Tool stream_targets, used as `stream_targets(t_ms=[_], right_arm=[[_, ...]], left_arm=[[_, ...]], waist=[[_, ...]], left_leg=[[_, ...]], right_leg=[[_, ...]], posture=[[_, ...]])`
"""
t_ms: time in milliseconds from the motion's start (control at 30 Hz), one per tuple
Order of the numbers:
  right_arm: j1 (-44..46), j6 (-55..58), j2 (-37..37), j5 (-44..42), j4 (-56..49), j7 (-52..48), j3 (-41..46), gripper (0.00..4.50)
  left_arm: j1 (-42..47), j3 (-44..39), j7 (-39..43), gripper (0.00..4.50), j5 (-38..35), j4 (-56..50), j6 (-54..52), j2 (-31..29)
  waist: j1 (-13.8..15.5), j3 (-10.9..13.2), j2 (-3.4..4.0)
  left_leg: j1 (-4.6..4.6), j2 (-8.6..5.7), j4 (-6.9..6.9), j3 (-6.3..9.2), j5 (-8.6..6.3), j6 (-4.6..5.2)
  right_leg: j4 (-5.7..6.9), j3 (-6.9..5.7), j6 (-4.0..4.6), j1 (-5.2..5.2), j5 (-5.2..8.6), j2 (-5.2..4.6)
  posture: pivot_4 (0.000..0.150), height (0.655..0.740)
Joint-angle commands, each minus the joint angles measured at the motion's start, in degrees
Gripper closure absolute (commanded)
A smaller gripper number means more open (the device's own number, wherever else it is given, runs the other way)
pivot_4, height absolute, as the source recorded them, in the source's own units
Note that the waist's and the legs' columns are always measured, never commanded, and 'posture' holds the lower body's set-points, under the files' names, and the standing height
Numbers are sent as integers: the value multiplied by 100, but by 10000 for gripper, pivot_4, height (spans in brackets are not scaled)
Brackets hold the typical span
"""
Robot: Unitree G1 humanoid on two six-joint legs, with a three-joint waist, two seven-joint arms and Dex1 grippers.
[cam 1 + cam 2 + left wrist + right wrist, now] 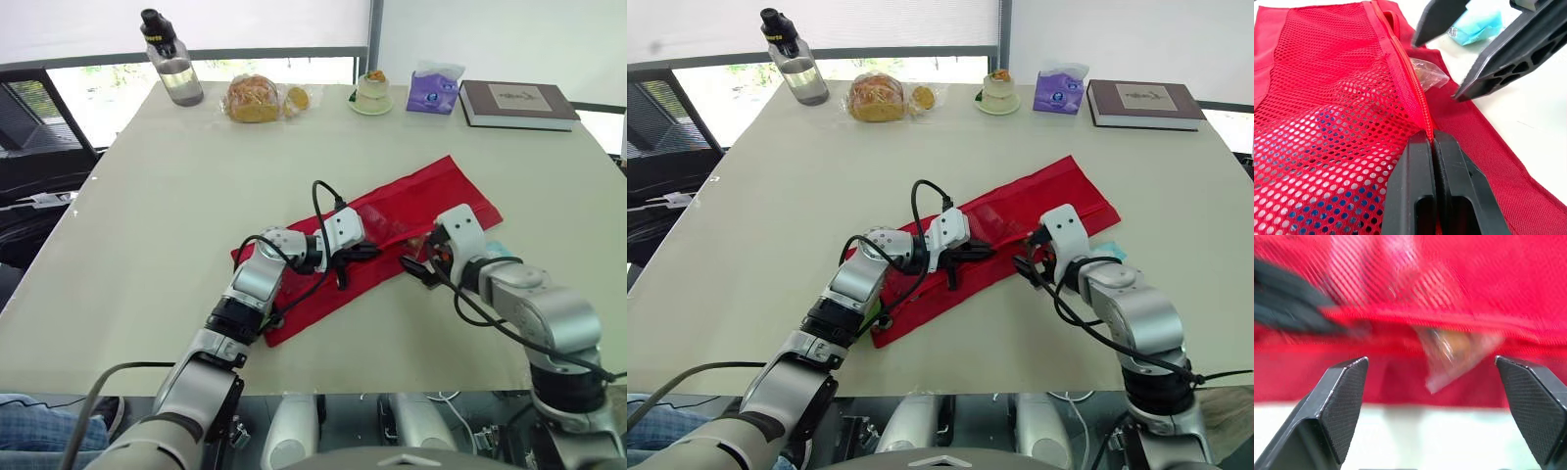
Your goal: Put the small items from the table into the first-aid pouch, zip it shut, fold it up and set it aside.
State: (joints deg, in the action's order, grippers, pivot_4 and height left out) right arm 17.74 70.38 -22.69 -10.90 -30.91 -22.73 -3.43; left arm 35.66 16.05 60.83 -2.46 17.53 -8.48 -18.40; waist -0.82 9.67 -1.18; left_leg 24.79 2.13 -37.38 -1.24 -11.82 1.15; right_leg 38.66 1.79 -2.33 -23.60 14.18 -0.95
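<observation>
Left wrist view, right up close: what has that arm got?

The left gripper (1433,142) has its two black fingers pressed together on the zipper (1405,73) of the red pouch (1327,98), beside the mesh panel. Something blue shows through the mesh, but I can't make out what.

And the other arm?

The right gripper (1431,361) faces the pouch's long edge with its fingers spread wide and nothing between them. It hovers just over the table.

What are they working on?

A pale, matt table (176,196), bare across most of its near half. The pouch lies flat and slantwise on it, near the front edge and a little right of middle.

Anything in the way of that zipper?

Yes. A clear-wrapped item (1425,73) with something brownish inside pokes out along the zipper line, just ahead of the left fingers. A light blue packet (1479,24) lies on the bare table just beside the pouch, near the right arm.

Further back?

All well clear, lined up along the far edge: a bottle (174,64) with a black cap, a bag of bread (253,98), a small orange wrapped thing (297,97), a cup on a green saucer (372,93), a purple tissue pack (433,90) and a dark book (517,103).

And the room?

A black chair (34,137) stands off the table's left side. Behind is a window (118,83) with a white blind (196,24) drawn partway down, and a plain white wall (509,39).
</observation>
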Motion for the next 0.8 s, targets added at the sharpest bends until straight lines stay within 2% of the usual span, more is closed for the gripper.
stream_targets(t_ms=[33,167,200,800], right_arm=[[-71,-576,-236,128,46,4,-241,19384],[-69,-1173,-278,351,342,113,-471,40706],[-66,-1293,-267,380,385,119,-501,43653],[511,-2163,329,530,1279,65,-1039,43653]], left_arm=[[73,-78,15,45000,-124,-76,2,-17],[65,-64,23,45000,-125,-94,-10,-12],[62,-64,22,45000,-125,-99,-12,-11],[-19,32,119,45000,-124,-209,-40,4]], waist=[[-12,0,0],[-20,0,0],[-21,0,0],[-8,0,0]], left_leg=[[-1,0,0,0,0,0],[-3,2,2,-1,0,0],[-3,2,4,-2,0,0],[-2,2,3,-2,0,0]], right_leg=[[-2,2,-1,0,0,0],[-2,2,-4,0,3,7],[-2,1,-5,0,3,7],[-3,3,-1,0,0,6]], posture=[[1500,7400],[1500,7400],[1500,7400],[1500,7400]])
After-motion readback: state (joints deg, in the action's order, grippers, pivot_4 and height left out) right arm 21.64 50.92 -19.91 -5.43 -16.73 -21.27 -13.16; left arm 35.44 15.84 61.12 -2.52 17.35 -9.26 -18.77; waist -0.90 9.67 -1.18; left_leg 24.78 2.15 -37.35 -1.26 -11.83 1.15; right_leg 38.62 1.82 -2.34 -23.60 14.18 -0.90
